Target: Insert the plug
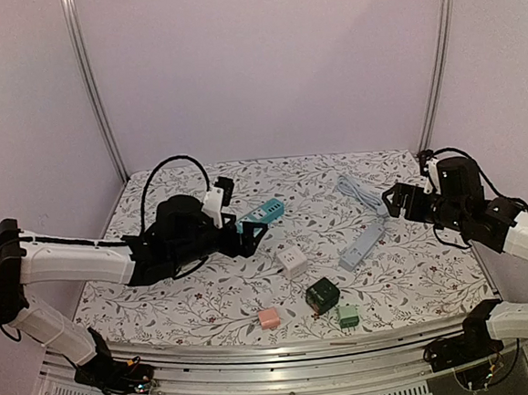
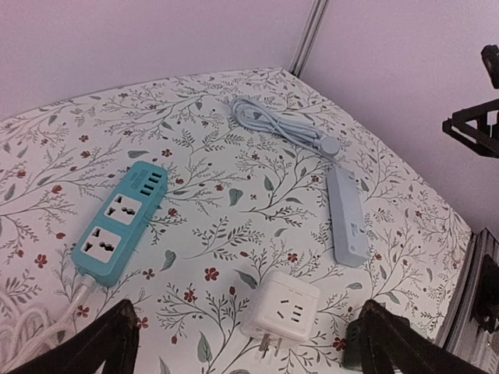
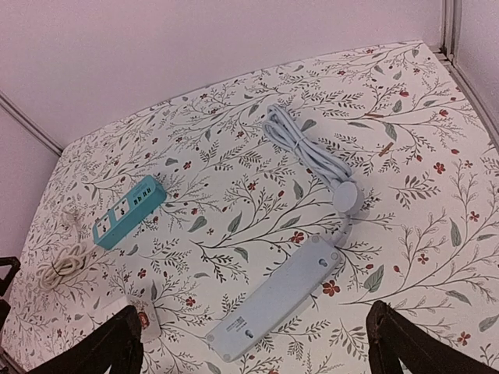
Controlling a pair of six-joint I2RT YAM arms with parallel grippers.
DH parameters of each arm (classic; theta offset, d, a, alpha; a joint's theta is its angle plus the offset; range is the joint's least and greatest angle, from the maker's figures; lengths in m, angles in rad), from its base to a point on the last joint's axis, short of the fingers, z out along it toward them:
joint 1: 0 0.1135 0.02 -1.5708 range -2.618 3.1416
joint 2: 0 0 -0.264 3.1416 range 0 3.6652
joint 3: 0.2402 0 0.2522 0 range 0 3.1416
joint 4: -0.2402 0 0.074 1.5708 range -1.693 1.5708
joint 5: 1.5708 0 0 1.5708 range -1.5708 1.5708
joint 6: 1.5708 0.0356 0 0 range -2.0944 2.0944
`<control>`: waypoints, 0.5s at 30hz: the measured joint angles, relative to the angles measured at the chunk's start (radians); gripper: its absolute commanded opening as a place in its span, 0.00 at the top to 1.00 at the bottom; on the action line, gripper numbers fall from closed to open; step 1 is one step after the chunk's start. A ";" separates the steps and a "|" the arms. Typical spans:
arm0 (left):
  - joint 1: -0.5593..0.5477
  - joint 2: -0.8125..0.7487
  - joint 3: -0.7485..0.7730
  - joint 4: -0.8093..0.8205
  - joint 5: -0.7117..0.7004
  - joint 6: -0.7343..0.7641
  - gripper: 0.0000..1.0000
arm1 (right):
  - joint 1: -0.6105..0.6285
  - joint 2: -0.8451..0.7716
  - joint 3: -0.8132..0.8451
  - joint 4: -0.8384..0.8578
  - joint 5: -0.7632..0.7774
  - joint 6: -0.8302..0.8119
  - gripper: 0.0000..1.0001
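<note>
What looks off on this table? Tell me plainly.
Nothing looks spilled or damaged. The one mild oddity is the white adapter near the middle of the table. It lies socket face up with its prongs sticking out sideways, plugged into nothing.
</note>
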 measured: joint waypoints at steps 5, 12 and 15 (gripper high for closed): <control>-0.032 -0.004 -0.054 0.053 -0.048 0.000 0.03 | 0.000 -0.002 0.004 -0.013 0.011 0.020 0.01; -0.051 -0.027 -0.102 0.090 -0.101 0.006 0.03 | 0.006 0.124 0.113 -0.133 0.039 0.154 0.01; -0.055 -0.043 -0.108 0.103 -0.121 0.012 0.04 | 0.029 0.203 0.138 -0.156 0.058 0.185 0.01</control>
